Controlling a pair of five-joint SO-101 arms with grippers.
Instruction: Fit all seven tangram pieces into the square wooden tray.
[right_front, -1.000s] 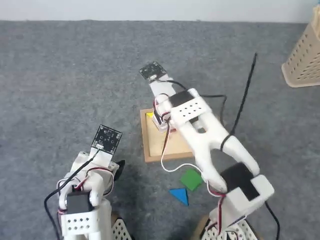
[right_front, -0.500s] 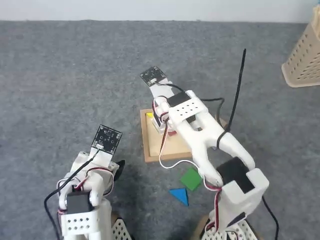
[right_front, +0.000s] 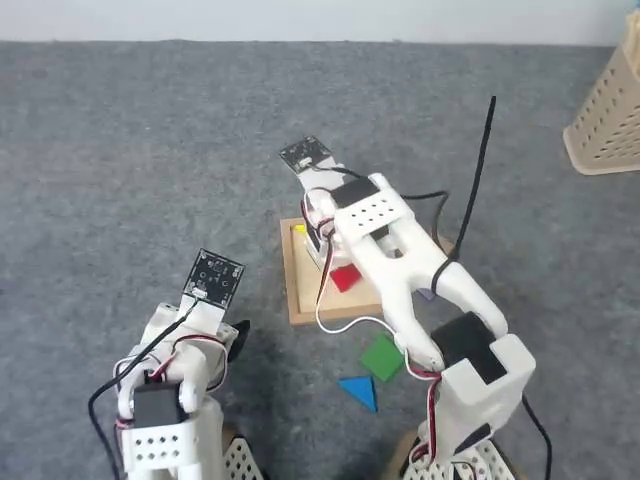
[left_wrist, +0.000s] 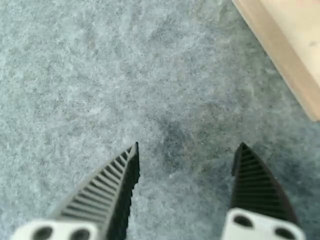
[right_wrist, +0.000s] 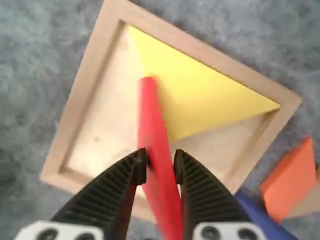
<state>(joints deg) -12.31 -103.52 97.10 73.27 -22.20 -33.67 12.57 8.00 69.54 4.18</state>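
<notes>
The square wooden tray (right_front: 298, 303) lies mid-table, and its rim (right_wrist: 75, 120) shows in the right wrist view. A yellow triangle (right_wrist: 195, 102) lies flat in its far half. My right gripper (right_wrist: 159, 160) is shut on a red piece (right_wrist: 156, 150), held on edge with its lower end over the tray floor beside the yellow triangle. The red piece (right_front: 345, 278) peeks out under the right arm. My left gripper (left_wrist: 187, 150) hangs open above bare carpet near the tray's corner (left_wrist: 287, 47), and its dark fingers (right_front: 238, 338) sit left of the tray.
A green square (right_front: 381, 357) and a blue triangle (right_front: 360, 390) lie on the carpet in front of the tray. An orange piece (right_wrist: 290, 177) and a bluish piece (right_wrist: 256, 212) lie beside the tray's right side. A beige perforated block (right_front: 605, 100) stands far right.
The right arm has drawn back a little over the tray, and more of the red piece now shows under it. The left arm has not moved.
</notes>
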